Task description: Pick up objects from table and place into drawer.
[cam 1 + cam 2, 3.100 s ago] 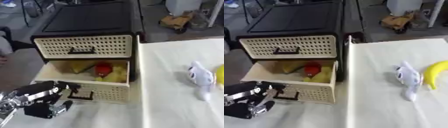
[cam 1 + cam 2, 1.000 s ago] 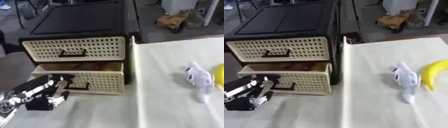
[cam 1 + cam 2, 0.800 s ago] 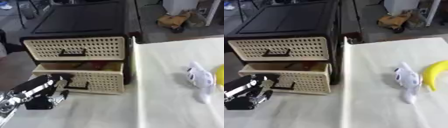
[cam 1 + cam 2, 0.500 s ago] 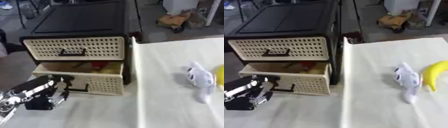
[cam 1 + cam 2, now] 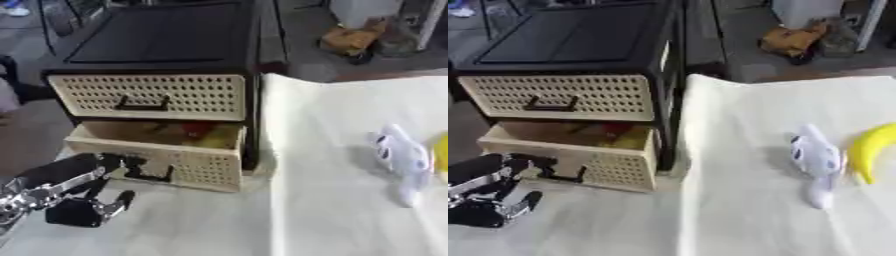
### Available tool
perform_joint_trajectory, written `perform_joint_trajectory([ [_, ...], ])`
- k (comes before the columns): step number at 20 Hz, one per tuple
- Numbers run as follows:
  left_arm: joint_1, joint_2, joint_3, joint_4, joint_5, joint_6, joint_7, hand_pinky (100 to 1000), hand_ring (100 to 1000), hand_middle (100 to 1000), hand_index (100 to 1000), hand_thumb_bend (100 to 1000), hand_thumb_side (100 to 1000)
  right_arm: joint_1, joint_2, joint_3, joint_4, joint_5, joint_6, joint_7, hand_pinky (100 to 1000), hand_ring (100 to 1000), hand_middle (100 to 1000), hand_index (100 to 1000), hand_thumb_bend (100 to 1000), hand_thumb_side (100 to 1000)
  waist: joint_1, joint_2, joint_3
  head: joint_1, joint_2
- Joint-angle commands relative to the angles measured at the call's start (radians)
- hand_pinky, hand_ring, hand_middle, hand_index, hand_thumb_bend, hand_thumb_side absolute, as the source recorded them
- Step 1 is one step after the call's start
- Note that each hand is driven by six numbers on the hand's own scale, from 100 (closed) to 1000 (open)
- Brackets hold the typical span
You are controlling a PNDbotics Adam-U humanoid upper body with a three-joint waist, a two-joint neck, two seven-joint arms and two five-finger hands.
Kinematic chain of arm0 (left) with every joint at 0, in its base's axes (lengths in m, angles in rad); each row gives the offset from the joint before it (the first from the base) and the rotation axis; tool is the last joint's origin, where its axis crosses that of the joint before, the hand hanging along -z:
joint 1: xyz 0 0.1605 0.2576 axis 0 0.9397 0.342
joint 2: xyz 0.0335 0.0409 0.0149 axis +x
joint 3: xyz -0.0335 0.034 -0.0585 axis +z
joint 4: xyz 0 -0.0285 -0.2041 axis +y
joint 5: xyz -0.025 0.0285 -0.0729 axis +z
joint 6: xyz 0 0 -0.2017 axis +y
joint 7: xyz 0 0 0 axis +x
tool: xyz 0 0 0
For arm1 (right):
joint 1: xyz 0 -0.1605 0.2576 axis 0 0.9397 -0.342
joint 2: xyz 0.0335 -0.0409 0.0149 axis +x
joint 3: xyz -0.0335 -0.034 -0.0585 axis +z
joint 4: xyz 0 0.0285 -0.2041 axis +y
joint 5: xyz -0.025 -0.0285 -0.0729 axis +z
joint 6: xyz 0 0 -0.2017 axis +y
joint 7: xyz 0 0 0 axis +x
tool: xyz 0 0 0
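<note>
Cream perforated plastic fronted both drawers of the black-framed cabinet (image 5: 166, 45) at the table's left. The upper drawer (image 5: 149, 96) sat flush; the lower drawer (image 5: 162, 157) stood partway out w/ sth red (image 5: 197, 129) and sth yellow (image 5: 214, 142) inside. My left hand (image 5: 66, 187) was at its black handle (image 5: 144, 170), fingers curled at the handle's left end; couldn't tell if they hooked it or just touched. On the cream cloth (image 5: 745, 150) to the right lay a white plush toy (image 5: 815, 157), a banana (image 5: 872, 147) just beside it, both well apart from the cabinet.
</note>
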Motion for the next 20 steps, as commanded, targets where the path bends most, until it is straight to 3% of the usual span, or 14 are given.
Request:
perform_joint_trajectory([
  [1,0.005,0.050,0.020,0.001,-0.031,-0.012,-0.010,105,259,737,1000,100,729,-0.008,-0.018,-0.009,-0.016,0.002,0.004,-0.001,751,867,592,690,371,959,-0.004,-0.030,0.005,-0.003,0.004],
  [4,0.004,0.031,0.000,-0.001,0.047,-0.031,-0.050,120,262,628,1000,100,776,-0.012,-0.014,-0.007,-0.016,0.000,0.006,0.001,751,868,592,691,374,959,-0.004,-0.027,0.001,-0.002,-0.003],
  [7,-0.003,0.023,-0.012,-0.018,0.155,-0.046,-0.085,131,269,739,1000,100,807,-0.016,-0.011,-0.006,-0.016,-0.002,0.007,0.005,751,867,592,692,376,961,-0.004,-0.025,-0.007,-0.001,-0.007],
  [8,-0.005,0.026,-0.008,-0.030,0.170,-0.053,-0.088,164,294,821,1000,100,792,-0.015,-0.012,-0.006,-0.016,-0.002,0.007,0.006,751,867,592,691,379,962,-0.005,-0.025,-0.006,-0.003,-0.006],
  [14,-0.002,0.040,0.028,-0.142,0.059,-0.073,-0.005,258,383,887,1000,100,706,-0.010,-0.010,-0.009,-0.016,-0.001,0.010,0.005,751,867,592,691,374,957,-0.006,-0.029,0.000,-0.007,-0.002],
  [20,0.008,0.044,0.026,-0.176,-0.067,-0.080,0.101,255,382,895,1000,100,703,-0.010,-0.008,-0.009,-0.016,-0.005,0.009,0.002,751,866,591,691,373,957,-0.009,-0.033,-0.001,-0.007,-0.005],
])
